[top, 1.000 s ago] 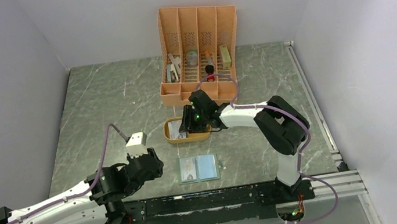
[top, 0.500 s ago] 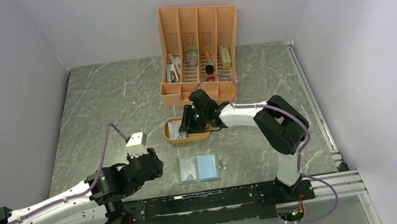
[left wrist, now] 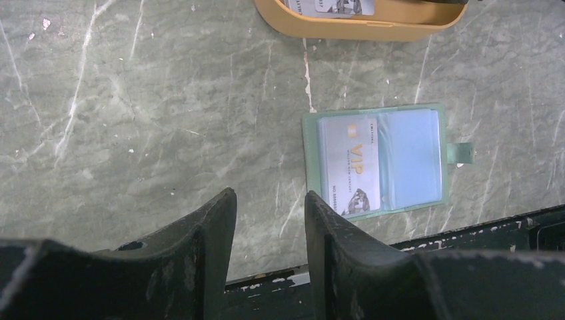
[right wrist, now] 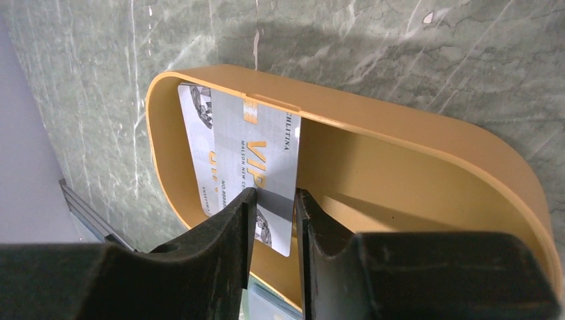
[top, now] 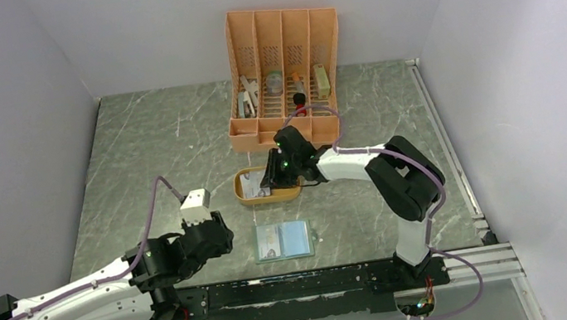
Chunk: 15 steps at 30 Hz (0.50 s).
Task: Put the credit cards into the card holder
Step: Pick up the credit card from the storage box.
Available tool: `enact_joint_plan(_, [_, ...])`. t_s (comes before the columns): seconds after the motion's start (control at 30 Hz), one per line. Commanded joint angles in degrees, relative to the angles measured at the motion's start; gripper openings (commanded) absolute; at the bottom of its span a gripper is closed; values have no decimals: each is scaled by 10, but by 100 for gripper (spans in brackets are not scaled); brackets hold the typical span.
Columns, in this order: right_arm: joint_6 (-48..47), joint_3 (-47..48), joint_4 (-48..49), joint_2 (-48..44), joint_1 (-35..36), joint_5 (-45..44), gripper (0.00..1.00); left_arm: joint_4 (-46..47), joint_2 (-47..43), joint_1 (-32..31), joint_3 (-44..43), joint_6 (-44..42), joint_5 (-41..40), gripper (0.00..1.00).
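One credit card [left wrist: 350, 163] sat pocketed in the open card holder [left wrist: 413, 157] on the tabletop [left wrist: 133, 133], seemingly two more left in the orange tray [right wrist: 413, 167]; my right jaws straddled the top card [right wrist: 266, 153] there, pinched or not I couldn't tell, left jaws gaped empty near the holder.

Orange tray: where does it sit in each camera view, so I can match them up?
Top external: the orange tray sits at centre, just below the slotted organizer.
Left wrist: at the top edge, right of centre, cut off by the frame.
Right wrist: it fills the middle.
Shared landmark: the silver VIP card inside it.
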<state>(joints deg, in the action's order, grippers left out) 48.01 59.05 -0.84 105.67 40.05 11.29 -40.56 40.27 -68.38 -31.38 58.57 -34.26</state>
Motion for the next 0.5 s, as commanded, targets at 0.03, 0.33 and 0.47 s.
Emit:
enact_joint_plan(0.03, [-1,-16,-1,-16,-7,-4,28,10,7,-2,3,4,1,47])
enact_joint_plan(0.33, [2,-31,2,-39,-11,-4,16,8,8,-2,-1,1,-2,47])
enact_joint_plan(0.47, [4,-36,1,-48,-13,-1,11,9,9,-2,-2,0,-2,47])
